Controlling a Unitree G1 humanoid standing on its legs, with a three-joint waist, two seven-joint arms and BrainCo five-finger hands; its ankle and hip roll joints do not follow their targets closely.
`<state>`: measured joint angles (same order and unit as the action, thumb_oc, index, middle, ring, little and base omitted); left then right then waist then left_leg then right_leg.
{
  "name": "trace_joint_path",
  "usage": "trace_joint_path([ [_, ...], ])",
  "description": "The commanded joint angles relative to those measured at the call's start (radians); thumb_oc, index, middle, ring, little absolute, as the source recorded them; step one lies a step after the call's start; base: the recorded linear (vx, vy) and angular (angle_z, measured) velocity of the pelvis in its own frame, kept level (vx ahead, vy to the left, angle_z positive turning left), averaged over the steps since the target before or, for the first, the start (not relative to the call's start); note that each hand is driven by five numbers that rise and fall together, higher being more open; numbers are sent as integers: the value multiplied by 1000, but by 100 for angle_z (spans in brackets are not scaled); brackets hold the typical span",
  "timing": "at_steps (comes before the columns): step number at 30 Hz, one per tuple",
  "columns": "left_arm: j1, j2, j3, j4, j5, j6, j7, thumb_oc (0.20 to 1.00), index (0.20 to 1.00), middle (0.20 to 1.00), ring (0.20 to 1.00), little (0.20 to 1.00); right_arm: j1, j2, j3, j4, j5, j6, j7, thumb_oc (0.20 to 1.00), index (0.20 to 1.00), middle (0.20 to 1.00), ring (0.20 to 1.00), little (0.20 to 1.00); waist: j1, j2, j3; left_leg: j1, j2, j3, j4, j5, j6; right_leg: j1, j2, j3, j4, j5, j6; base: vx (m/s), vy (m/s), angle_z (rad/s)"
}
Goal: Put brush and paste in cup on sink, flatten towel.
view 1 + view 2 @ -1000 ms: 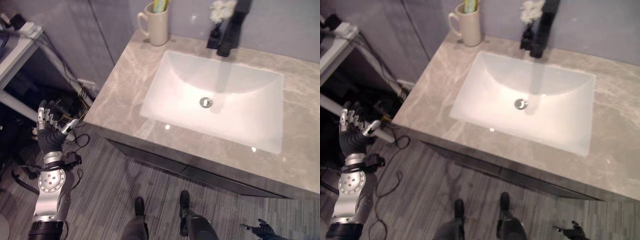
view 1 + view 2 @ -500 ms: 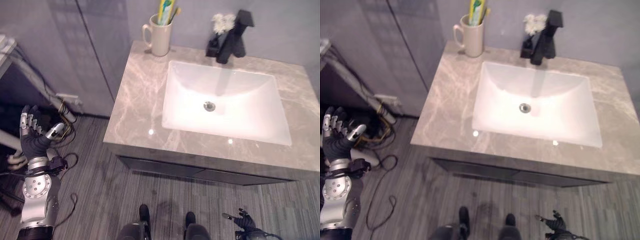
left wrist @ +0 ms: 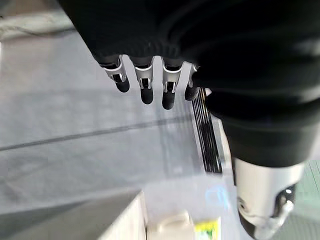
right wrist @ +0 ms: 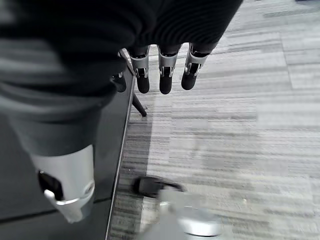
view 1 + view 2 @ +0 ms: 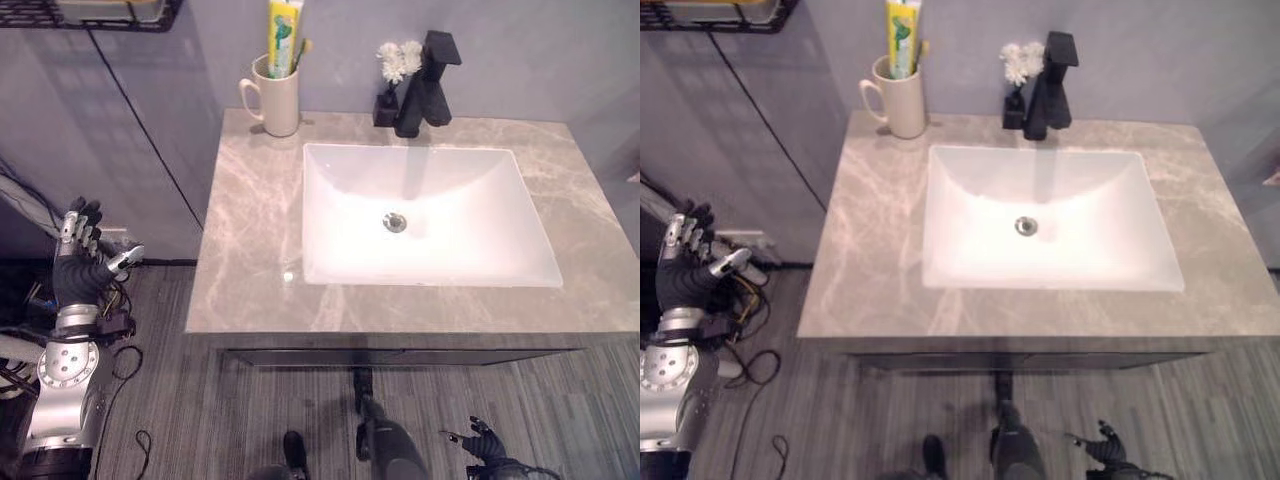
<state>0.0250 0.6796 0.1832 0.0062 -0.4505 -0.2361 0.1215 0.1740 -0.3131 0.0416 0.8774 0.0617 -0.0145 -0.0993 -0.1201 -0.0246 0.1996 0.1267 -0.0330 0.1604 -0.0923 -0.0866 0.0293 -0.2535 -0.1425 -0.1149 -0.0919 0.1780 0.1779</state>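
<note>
Paste [image 5: 282, 38] in cup [image 5: 277, 97] on counter [image 5: 250, 230], left hand [image 5: 82, 268] and right hand [image 5: 484, 443] relaxed, empty

It was a bathroom — a white basin [image 5: 425, 215] sat sunk in a grey marble counter [image 5: 250, 240] with a black tap [image 5: 425, 70] at the far edge, a cup [image 5: 277, 100] holding toothpaste [image 5: 281, 38] far left — grey walls behind, striped floor [image 5: 200, 420] below.

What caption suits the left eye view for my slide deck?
Toothpaste stands in the cup on the counter; left hand open beside it.
</note>
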Motion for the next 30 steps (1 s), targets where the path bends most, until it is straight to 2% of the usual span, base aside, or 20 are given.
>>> trace_joint_path([
  [1,-7,67,9,-95,7,-29,-48,1000,1000,1000,1000,1000,-22,-41,-10,54,-16,2,12,1000,1000,1000,1000,1000,-12,10,-34,46,-1,-62,27,-48,-50,73,29,11,52,-25,6,281,-153,77],
  [6,16,78,14,-92,-68,-13,-82,1000,1000,1000,1000,1000,-6,-52,-1,76,-27,8,29,1000,1000,1000,1000,1000,-26,36,-65,71,29,-81,50,-59,-67,106,53,-31,88,-79,-29,189,-127,19],
  [7,14,83,8,-79,-141,-6,-105,1000,1000,1000,1000,1000,-4,-61,0,76,-24,10,34,1000,1000,1000,1000,1000,-32,51,-77,71,42,-88,51,-44,-79,116,66,-41,86,-96,-41,141,-110,12],
  [9,-2,79,-10,-53,-197,6,-114,1000,1000,1000,1000,1000,1,-62,2,82,-22,11,35,1000,1000,1000,1000,1000,-40,63,-83,69,54,-92,48,-28,-90,123,74,-51,79,-107,-50,138,-113,18],
  [15,-57,130,-68,23,-227,30,-125,1000,1000,1000,1000,1000,-3,-74,14,98,-37,21,38,1000,1000,1000,1000,1000,-58,100,-83,61,65,-98,20,12,-111,130,83,-66,54,-122,-59,78,-43,12],
  [16,-91,148,-96,56,-237,34,-119,909,909,909,909,909,-5,-79,20,91,-40,22,38,1000,1000,1000,1000,1000,-66,111,-75,54,66,-100,8,25,-115,120,84,-67,60,-128,-63,35,-22,0],
  [17,-106,159,-110,70,-236,37,-117,482,482,482,482,482,-6,-82,29,89,-44,23,38,1000,1000,1000,1000,1000,-71,118,-70,48,67,-100,5,30,-118,113,83,-69,62,-130,-64,32,-27,7],
  [18,-129,161,-128,84,-238,37,-114,200,200,200,200,200,-11,-84,35,89,-44,23,38,1000,1000,1000,1000,1000,-75,123,-64,39,67,-102,5,30,-119,103,81,-70,65,-131,-65,7,-12,11],
  [24,-235,176,-204,176,-239,37,-99,200,200,200,200,200,-32,-96,67,93,-54,26,35,1000,1000,1000,1000,1000,-98,156,-32,-10,62,-107,5,46,-122,34,77,-56,103,-145,-74,3,-4,8],
  [30,-344,174,-278,270,-226,37,-82,200,200,200,200,200,-53,-111,95,75,-48,20,30,1000,1000,1000,1000,1000,-112,164,-13,-33,64,-101,5,61,-124,-2,87,-38,124,-150,-77,7,-10,-5],
])
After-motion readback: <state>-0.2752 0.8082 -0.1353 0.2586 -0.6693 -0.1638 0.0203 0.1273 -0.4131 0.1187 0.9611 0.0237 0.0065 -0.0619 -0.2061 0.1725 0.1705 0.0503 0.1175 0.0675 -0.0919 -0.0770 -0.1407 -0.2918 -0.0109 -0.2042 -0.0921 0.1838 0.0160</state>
